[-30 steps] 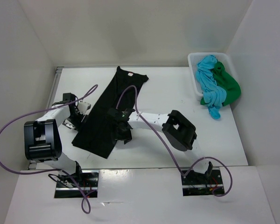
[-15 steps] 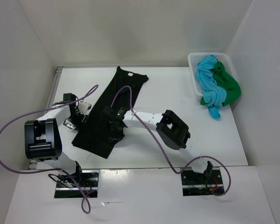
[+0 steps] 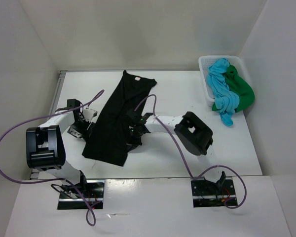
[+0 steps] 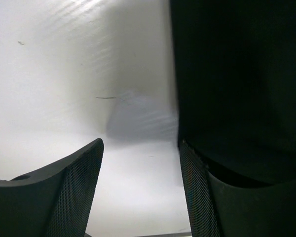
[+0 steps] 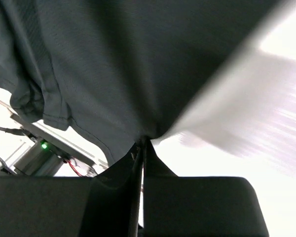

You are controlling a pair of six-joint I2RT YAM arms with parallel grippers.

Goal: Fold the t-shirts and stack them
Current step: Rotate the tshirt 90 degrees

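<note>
Spanning the left-middle of the white flat bench (image 3: 187,94), the long black cloth t-shirt (image 3: 113,118) lies diagonally, with bare bench open toward 3 and 5 o'clock. At 2 o'clock the white plastic mesh basket (image 3: 205,63) holds the turquoise cloth t-shirt (image 3: 222,79) and the green cloth t-shirt (image 3: 241,91), both spilling over its rim. Pressed together, the right tool (image 5: 142,143) pinches the black shirt's 4 o'clock edge. The left tool (image 4: 140,148) stands spread at its 9 o'clock edge.

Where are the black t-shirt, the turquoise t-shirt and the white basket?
black t-shirt (image 3: 113,123): top external view, middle of the cloth.
turquoise t-shirt (image 3: 221,81): top external view, bunched part inside the basket.
white basket (image 3: 205,79): top external view, left wall.
</note>
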